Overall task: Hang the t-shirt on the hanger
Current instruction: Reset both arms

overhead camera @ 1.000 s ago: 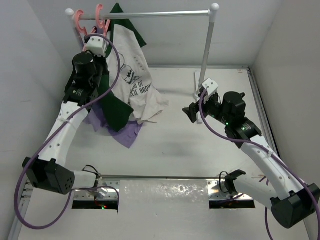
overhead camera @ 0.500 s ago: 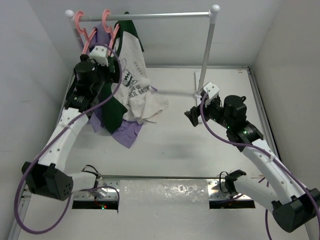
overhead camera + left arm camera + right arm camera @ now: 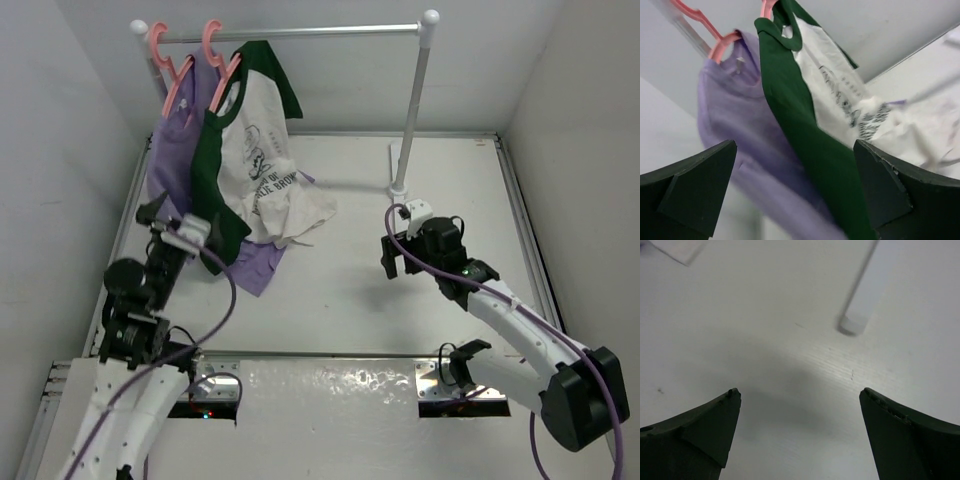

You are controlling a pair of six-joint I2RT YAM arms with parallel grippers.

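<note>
The left gripper [image 3: 182, 222], spread and empty, is seen at 9 o'clock. The t-shirt [image 3: 255, 150] is hung on the hanger [image 3: 211, 40] at 11 o'clock, hem draped on the table [image 3: 350, 310]. The right gripper [image 3: 392, 257] is spread, empty, at 3 o'clock.
</note>
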